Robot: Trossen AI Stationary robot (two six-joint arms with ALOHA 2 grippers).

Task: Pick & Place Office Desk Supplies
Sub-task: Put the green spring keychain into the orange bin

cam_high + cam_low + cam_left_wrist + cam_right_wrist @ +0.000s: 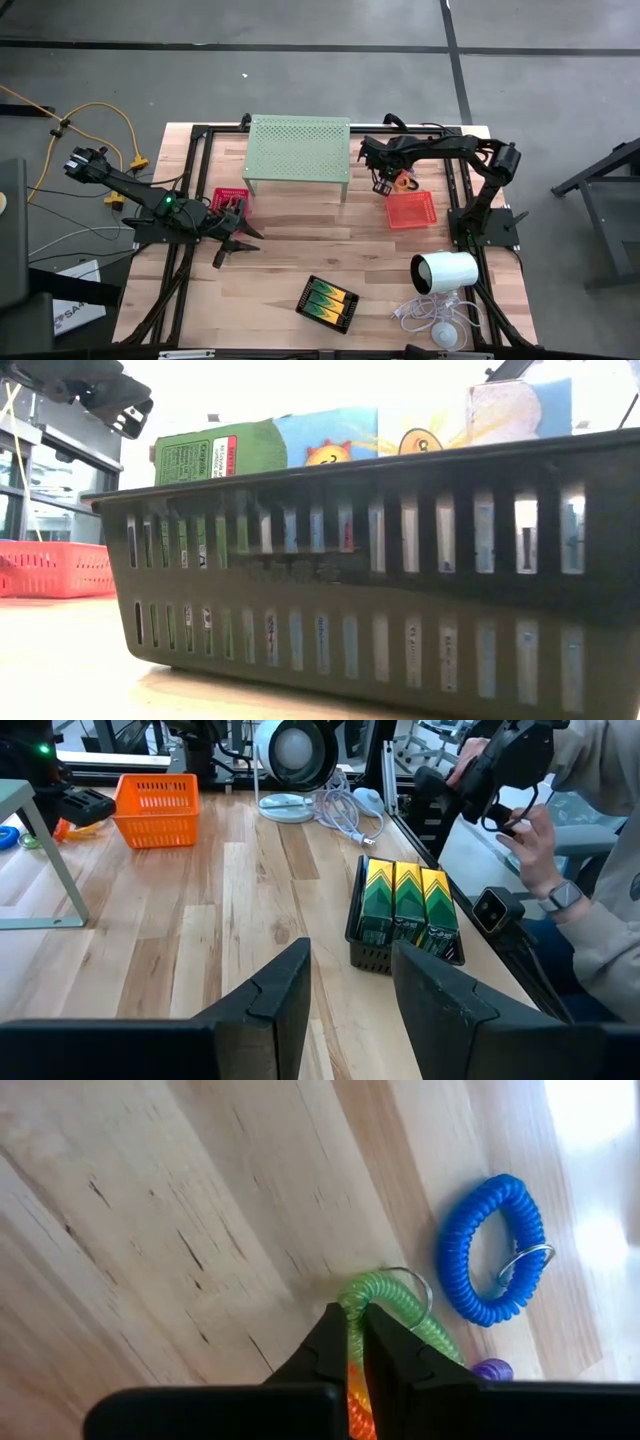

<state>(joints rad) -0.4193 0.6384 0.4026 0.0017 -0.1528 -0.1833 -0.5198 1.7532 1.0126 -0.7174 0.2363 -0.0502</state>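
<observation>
My right gripper [355,1342] is down at the table's far right, beside the pale green stand [298,150], shut on a green coil loop [395,1305] with a metal ring. A blue coil ring [490,1250] lies on the wood next to it, and a purple piece [490,1370] and an orange piece [355,1395] show at the fingers. The orange mesh tray [411,209] stands just nearer. My left gripper [350,990] is open over bare wood beside the pink-red tray [230,198]. The black tray [327,302] of green-and-yellow boxes sits near the front edge. My right gripper pinches the green coil loop's near side [352,1312] between its two fingertips, coming from above and pointing down. The fingers lie across the coil. The rest of the loop curves away over the wood; whether it is lifted clear does not show.
The white cylinder [445,272] and its white cable [430,315] lie at the near right. A person's hands [530,820] hold a dark device beyond the table's edge. Bare wood lies between the black tray and the stand.
</observation>
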